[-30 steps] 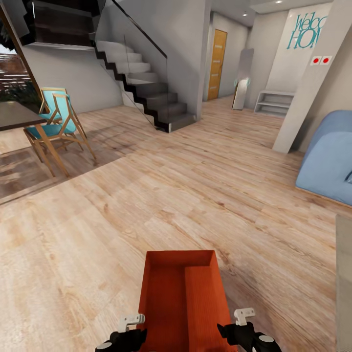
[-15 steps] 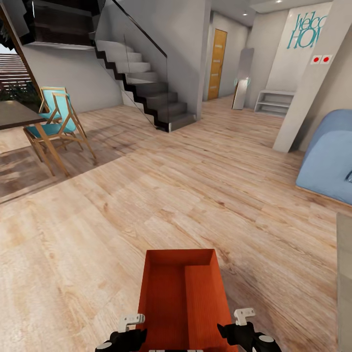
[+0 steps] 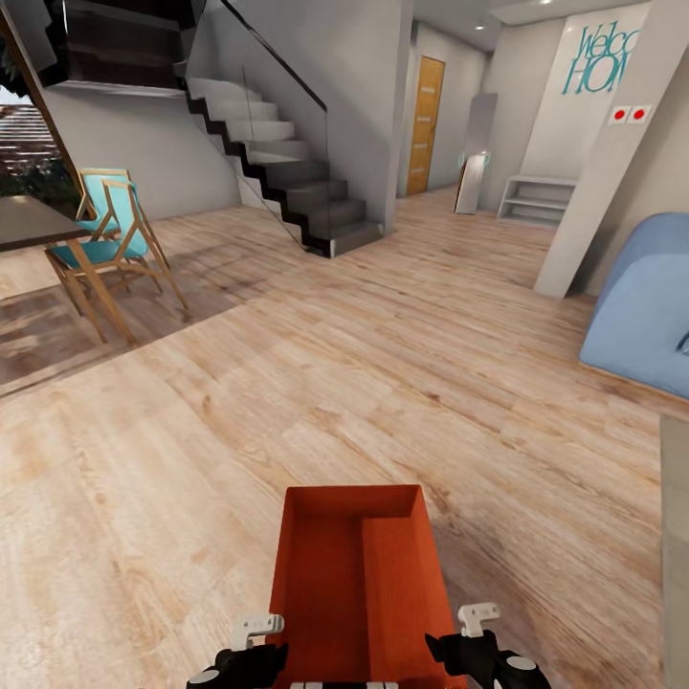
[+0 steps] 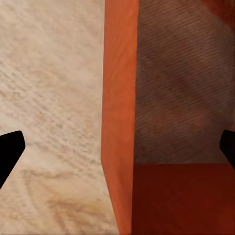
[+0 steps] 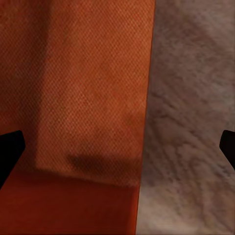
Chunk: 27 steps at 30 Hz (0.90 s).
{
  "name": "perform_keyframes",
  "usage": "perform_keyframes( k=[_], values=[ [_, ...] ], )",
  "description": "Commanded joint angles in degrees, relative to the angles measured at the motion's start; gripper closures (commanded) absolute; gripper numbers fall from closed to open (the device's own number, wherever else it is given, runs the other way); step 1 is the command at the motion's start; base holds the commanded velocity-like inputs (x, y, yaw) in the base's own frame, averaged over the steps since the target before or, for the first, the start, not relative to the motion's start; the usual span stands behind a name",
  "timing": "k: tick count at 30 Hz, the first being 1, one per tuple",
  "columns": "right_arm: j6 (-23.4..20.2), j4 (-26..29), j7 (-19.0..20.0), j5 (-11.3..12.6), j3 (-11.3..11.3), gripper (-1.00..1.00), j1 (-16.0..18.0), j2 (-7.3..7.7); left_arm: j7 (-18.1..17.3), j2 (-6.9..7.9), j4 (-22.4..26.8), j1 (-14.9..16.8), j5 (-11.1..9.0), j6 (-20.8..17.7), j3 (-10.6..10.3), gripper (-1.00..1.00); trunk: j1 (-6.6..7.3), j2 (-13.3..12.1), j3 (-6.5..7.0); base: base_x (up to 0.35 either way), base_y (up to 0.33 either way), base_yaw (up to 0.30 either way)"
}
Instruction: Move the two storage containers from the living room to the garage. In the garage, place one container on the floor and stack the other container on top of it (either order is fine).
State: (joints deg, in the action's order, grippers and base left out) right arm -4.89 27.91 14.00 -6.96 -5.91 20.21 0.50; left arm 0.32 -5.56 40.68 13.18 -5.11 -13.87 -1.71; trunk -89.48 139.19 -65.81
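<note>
One orange-red storage container (image 3: 330,574) sits low in the middle of the head view, over the light wood plank floor of the living room. Brighter light falls on the right half of its bottom. My left gripper (image 3: 251,653) is at the container's left wall and my right gripper (image 3: 478,643) at its right wall. In the left wrist view the left gripper (image 4: 117,152) is open, its dark fingertips far apart astride the thin wall (image 4: 120,122). The right gripper (image 5: 117,152) is open too, straddling the other wall's edge (image 5: 144,122).
A blue sofa (image 3: 646,316) stands at the right. A wooden chair with a teal seat (image 3: 115,244) and a dark table (image 3: 29,225) are at the left. Dark stairs (image 3: 287,177) rise ahead, beside a hallway with a wooden door (image 3: 424,124). A grey slab edge (image 3: 675,555) shows at the right.
The container's far rim has crept slightly up in the head view and the sofa has shifted a touch right. The grippers keep their places at the walls.
</note>
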Motion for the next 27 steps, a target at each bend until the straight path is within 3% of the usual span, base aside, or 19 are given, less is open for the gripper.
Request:
perform_keyframes(
  k=[1, 19, 23, 27],
  values=[
    [-0.3, 0.1, 0.5, -0.6, -0.5, -1.00, 0.0, -0.06, 0.0, 0.02, 0.1, 0.0, -0.5, -0.3, -0.1, -1.00, -0.21, 0.4, -0.23, 0.000, 0.000, 0.000],
    [-0.3, 0.1, 0.5, -0.6, -0.4, -1.00, 0.0, -0.06, 0.0, 0.02, 0.1, 0.0, -0.7, -0.3, 0.0, -1.00, -0.65, 1.2, -0.59, 0.000, 0.000, 0.000],
    [-0.3, 0.1, 0.5, -0.6, -0.4, -1.00, 0.0, -0.06, 0.0, -0.04, 0.1, 0.0, -0.6, -0.3, 0.0, -1.00, -1.53, 2.8, -1.31, 0.000, 0.000, 0.000],
    [-0.3, 0.1, 0.5, -0.6, -0.4, -1.00, 0.0, -0.06, 0.0, -0.03, 0.1, 0.0, -0.6, -0.3, -0.1, -1.00, -1.53, 2.8, -1.31, 0.000, 0.000, 0.000]
  ],
)
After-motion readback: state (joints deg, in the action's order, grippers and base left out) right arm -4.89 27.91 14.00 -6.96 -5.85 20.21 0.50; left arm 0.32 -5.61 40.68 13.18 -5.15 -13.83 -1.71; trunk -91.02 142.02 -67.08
